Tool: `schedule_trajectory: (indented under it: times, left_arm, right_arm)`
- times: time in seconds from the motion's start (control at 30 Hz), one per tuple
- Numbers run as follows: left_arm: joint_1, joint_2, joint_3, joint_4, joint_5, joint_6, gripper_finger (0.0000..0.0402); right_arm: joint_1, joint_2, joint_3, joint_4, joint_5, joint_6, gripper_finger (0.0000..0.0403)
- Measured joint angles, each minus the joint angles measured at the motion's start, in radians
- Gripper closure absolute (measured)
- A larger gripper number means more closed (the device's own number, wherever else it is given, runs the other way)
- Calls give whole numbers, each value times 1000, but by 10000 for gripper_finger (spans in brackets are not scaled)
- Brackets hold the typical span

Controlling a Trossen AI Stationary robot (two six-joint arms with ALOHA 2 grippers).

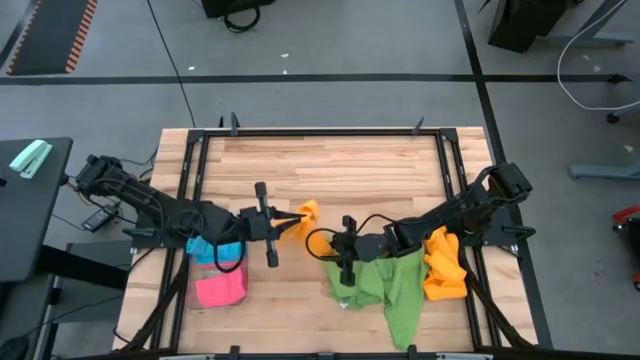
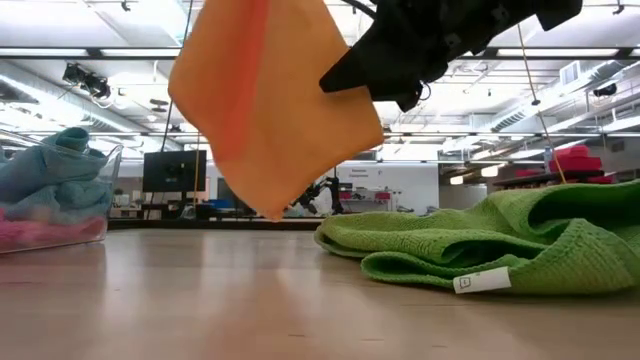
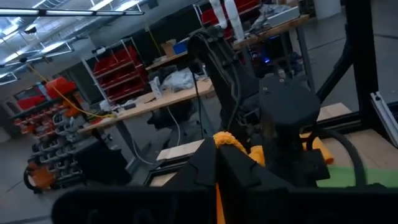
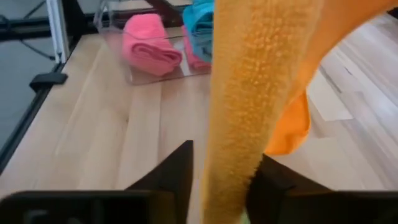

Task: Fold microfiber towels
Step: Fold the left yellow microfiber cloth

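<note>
An orange towel (image 2: pixel 272 105) hangs clear of the surface (image 1: pixel 330 170) between the clamped left gripper (image 1: pixel 296 222) and the right gripper (image 1: pixel 322 243), narrowed around its edge. Both corners should be secure and level before lowering, just beside the green towel (image 1: pixel 385 285).

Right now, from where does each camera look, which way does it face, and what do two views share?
High view: above the table, facing down; both arms, the left gripper and right gripper at the orange towel.
Low view: table height, facing the room; green towel, an arm overhead.
Left wrist view: faces the right arm.
Right wrist view: faces the clear tray, its fingers beside the orange towel.
Shared: the orange towel, in every view.
</note>
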Motion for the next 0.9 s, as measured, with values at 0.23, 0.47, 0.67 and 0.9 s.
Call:
schedule_trajectory:
  times: [0.23, 0.47, 0.67, 0.9]
  left_arm:
    - [29, -1, 0, -60, -71, 36, 382]
    - [103, -1, 0, -248, -61, 29, 386]
    - [177, -1, -1, -367, 97, 26, 364]
    - [302, -3, -1, -376, 140, 40, 393]
  right_arm:
    - [-35, -29, 0, -142, -79, -44, 391]
    - [-96, -180, 41, -469, -81, -75, 390]
    - [-166, -286, 68, -663, -129, -141, 390]
    - [-253, -396, 69, -778, -168, -206, 389]
